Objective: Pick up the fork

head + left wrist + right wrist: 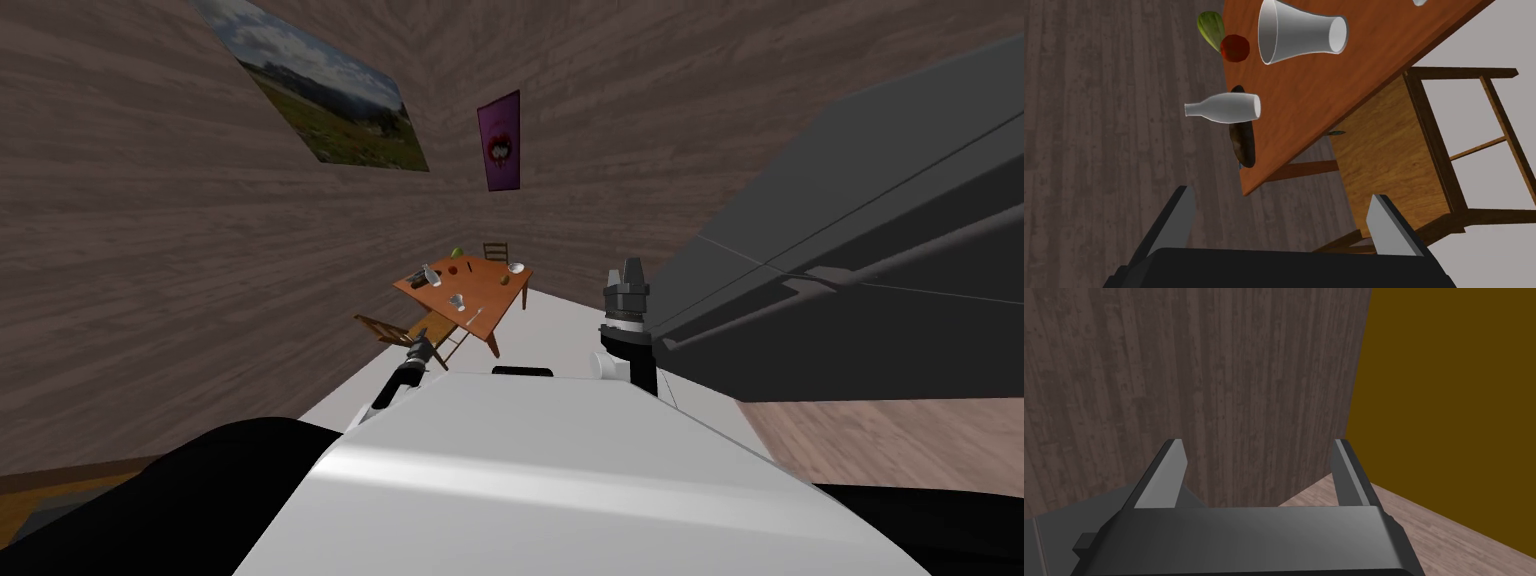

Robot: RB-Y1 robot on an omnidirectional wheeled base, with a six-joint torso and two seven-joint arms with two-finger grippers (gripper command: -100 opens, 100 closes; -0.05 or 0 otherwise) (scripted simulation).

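Note:
A brown wooden table [500,296] stands well ahead of me by the wall. A thin pale grey piece, seemingly the fork [477,313], lies near the table's near end, beside a small white cup [458,300]. My left gripper [425,350] is low and short of the table, near a chair. Its wrist view has the fingers open [1281,220] and nothing between them, aimed at the table's corner [1304,125]. My right gripper [628,272] is raised at my right, open [1259,473] and empty.
On the table are a white bottle [1224,107], a white cup [1299,32], a red fruit [1235,47], a green thing [1210,27] and a dark brown item [1243,142]. A wooden chair [1424,150] stands against the table. Large dark grey furniture [850,250] rises close on my right.

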